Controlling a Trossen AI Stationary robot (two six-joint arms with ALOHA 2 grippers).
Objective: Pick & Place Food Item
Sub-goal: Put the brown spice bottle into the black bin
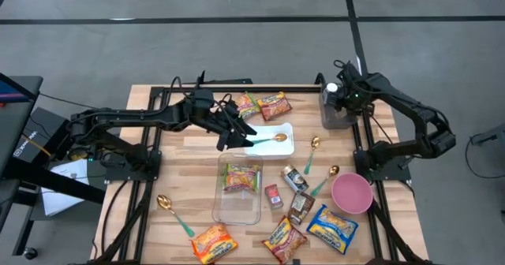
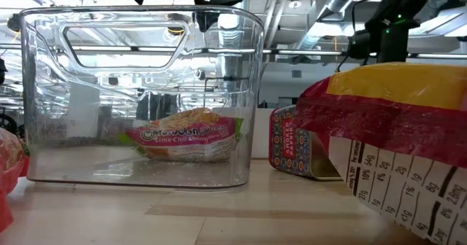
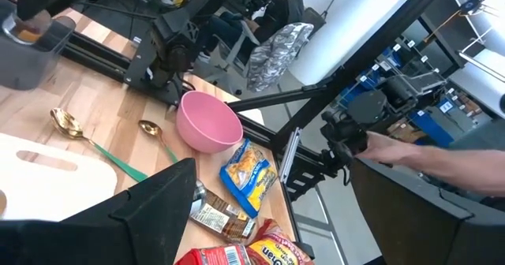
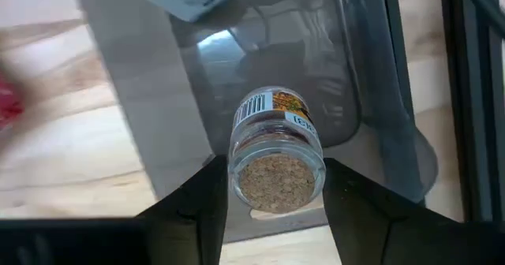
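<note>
Jar (image 4: 276, 158) with white cap sits clamped between right gripper's (image 4: 276, 210) fingers above grey bin (image 4: 347, 76) at table's far right corner; keep it upright, lower inside walls before letting go; left gripper (image 1: 229, 139) hangs wide over white bin (image 1: 272, 143).

Top-down: left gripper (image 1: 237, 136) hangs w/ fingers spread over the white bin, just above the clear bin (image 1: 238, 188) w/ a noodle pack (image 1: 241, 177) inside. Right gripper (image 1: 338, 99) sits over a grey container (image 1: 334, 115) at the table's (image 1: 181, 170) far right. Pink bowl (image 1: 352, 193) near right edge.
</note>
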